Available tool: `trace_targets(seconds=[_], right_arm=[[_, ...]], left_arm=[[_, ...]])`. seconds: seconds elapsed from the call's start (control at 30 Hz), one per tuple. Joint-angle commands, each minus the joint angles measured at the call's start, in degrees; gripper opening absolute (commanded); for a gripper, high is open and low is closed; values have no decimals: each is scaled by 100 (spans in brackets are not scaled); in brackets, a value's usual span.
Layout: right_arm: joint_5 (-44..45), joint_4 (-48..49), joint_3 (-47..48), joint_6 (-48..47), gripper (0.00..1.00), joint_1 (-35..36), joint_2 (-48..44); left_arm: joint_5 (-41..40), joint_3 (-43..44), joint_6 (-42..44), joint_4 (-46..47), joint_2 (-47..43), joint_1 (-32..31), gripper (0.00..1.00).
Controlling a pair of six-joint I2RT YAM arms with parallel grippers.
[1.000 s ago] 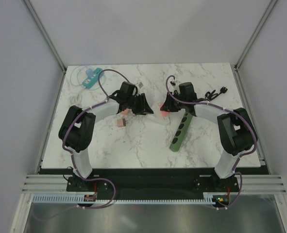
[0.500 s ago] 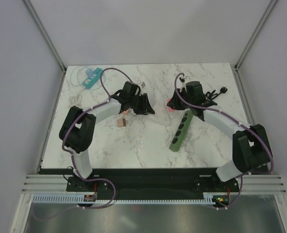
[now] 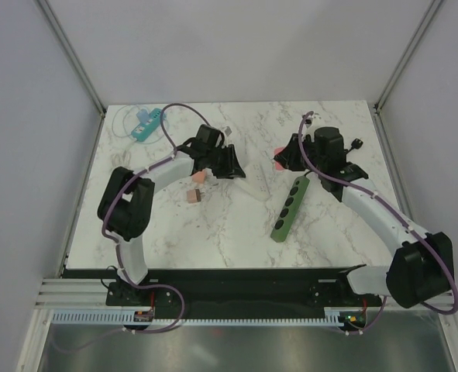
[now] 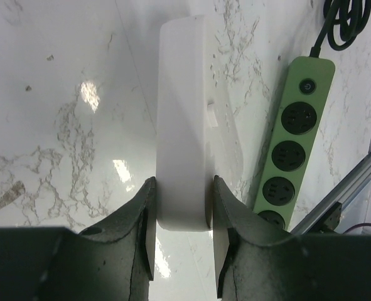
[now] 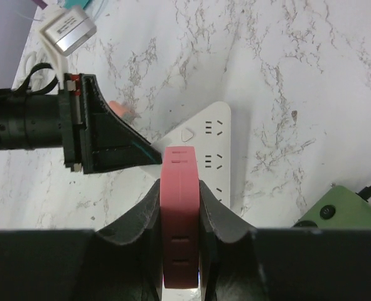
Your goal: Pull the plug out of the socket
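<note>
The socket is a white power strip held tilted above the marble table, faint in the top view. My left gripper is shut on its near end, one finger on each long side. The plug is a pink block that my right gripper is shut on. It hangs above the white strip and is not in any outlet. From above, the pink plug shows at my right gripper, to the right of my left gripper.
A green power strip lies right of the white one, its black cable coiled behind it. A teal strip sits at the back left. Two small pink blocks rest near the left arm. A silver adapter lies beyond.
My right gripper has carried the pink plug to the right, away from the white strip. My left gripper stays shut on the strip, having shifted only slightly.
</note>
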Motion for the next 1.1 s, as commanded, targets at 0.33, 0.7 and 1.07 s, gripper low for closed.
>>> trace_targets(seconds=[0.33, 0.7, 1.07], right_arm=[[239, -675, -342, -135, 0, -8, -1171], [194, -745, -720, -30, 0, -8, -1330], [-16, -438, -966, 102, 0, 0, -944]], left_arm=[[531, 1662, 277, -600, 1698, -163, 5], [777, 2972, -13, -758, 2666, -374, 18], [92, 2402, 215, -723, 1631, -366, 89]])
